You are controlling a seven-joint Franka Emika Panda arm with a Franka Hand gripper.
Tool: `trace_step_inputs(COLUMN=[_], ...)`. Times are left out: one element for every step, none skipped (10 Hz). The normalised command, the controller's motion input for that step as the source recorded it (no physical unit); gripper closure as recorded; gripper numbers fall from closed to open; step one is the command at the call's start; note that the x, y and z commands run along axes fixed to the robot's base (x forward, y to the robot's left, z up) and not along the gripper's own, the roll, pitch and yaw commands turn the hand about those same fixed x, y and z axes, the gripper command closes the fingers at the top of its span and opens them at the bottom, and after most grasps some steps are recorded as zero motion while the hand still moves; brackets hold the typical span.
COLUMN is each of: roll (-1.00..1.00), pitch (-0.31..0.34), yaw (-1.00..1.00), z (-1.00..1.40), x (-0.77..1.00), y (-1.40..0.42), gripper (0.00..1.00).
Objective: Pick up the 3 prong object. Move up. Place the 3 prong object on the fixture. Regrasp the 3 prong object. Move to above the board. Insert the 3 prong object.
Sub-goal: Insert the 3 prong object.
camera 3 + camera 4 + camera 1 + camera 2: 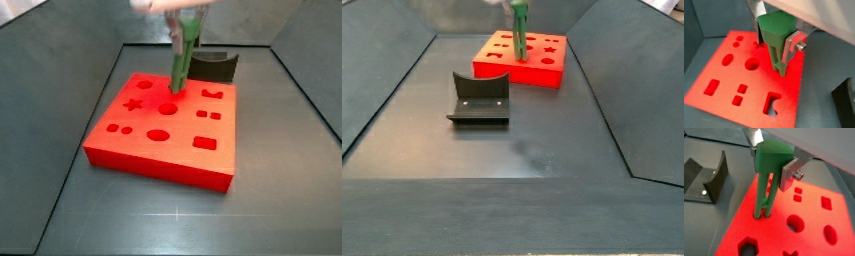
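Note:
The gripper (pixel 776 42) (pixel 771 163) is shut on the 3 prong object (pixel 774 30) (pixel 771 158), a green piece held upright by its thick body with its thin prongs pointing down. The prongs hang over the board (pixel 757 82) (pixel 774 235), a red slab with shaped cut-outs. Their tips are at or just above its top surface; contact cannot be told. In both side views the 3 prong object (pixel 182 55) (pixel 517 25) stands over the board (pixel 147 168) (pixel 543 62), with the gripper (pixel 181 8) (pixel 512 5) at the frame's top edge.
The fixture (pixel 707 178) (pixel 214 68) (pixel 478 98), a dark notched bracket, stands on the grey floor beside the board with nothing on it. Sloping grey walls (pixel 382 90) enclose the work area.

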Motion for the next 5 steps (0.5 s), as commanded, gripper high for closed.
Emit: trace_step_inputs(roll=[-0.05, 0.0, 0.05, 0.05, 0.03], pitch=[-0.361, -0.306, -0.204, -0.126, -0.086], yaw=[0.16, 0.25, 0.3, 0.32, 0.28], z=[-0.53, -0.67, -0.89, -1.0, -1.0], x=[-0.2, -0.25, -0.18, -0.06, 0.0], y=[0.16, 0.31, 0.25, 0.17, 0.1], gripper=[1.0, 1.0, 1.0, 1.0, 1.0])
